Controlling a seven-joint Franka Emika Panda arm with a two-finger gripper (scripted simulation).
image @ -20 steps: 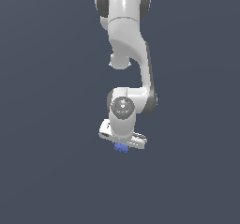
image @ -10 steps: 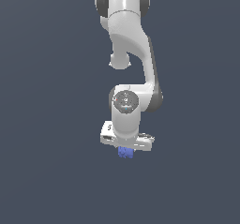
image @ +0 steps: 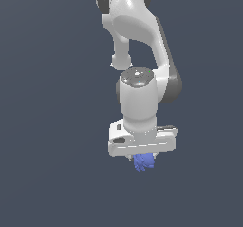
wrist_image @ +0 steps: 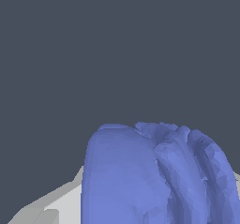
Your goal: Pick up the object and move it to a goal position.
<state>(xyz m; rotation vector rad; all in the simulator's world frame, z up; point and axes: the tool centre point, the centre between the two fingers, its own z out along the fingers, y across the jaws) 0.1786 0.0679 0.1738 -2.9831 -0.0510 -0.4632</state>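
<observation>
Carrying the object (image: 143,161) lower and slightly toward the exterior view's right than a second ago, the gripper (image: 142,157) is pinching it between its fingers; transport toward the goal seems underway, with no goal marker visible.

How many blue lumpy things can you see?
1. The blue lumpy object sits right under the white gripper, tucked between its fingers. It shows low in the wrist view too. No others show.
</observation>
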